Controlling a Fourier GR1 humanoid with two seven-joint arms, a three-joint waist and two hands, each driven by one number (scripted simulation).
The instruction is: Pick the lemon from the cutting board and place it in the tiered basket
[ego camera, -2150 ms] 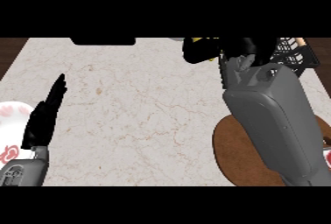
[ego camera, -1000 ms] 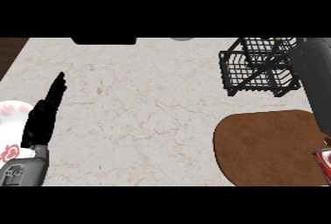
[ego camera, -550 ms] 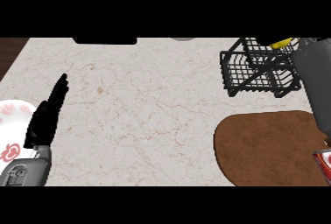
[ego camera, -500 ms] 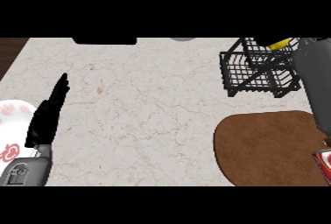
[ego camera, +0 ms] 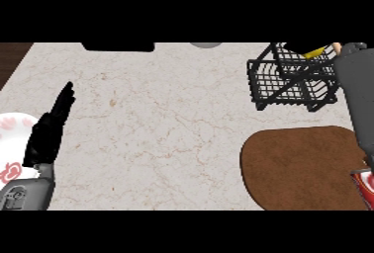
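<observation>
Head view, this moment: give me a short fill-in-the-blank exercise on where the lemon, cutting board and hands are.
1. The yellow lemon shows at the top of the black wire ____.
2. The brown cutting board has ____ lying on it.
3. The left hand rests at the view's left with its fingers ____.
4. The grey right forearm runs along the view's ____ edge.

Missing words: basket; a red packet; straight; right

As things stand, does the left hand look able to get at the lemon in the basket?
Probably not easily. The left hand rests open at the counter's left edge, while the lemon sits in the tiered basket at the far right, with the right forearm beside it. The counter between holds no obstacle.
</observation>
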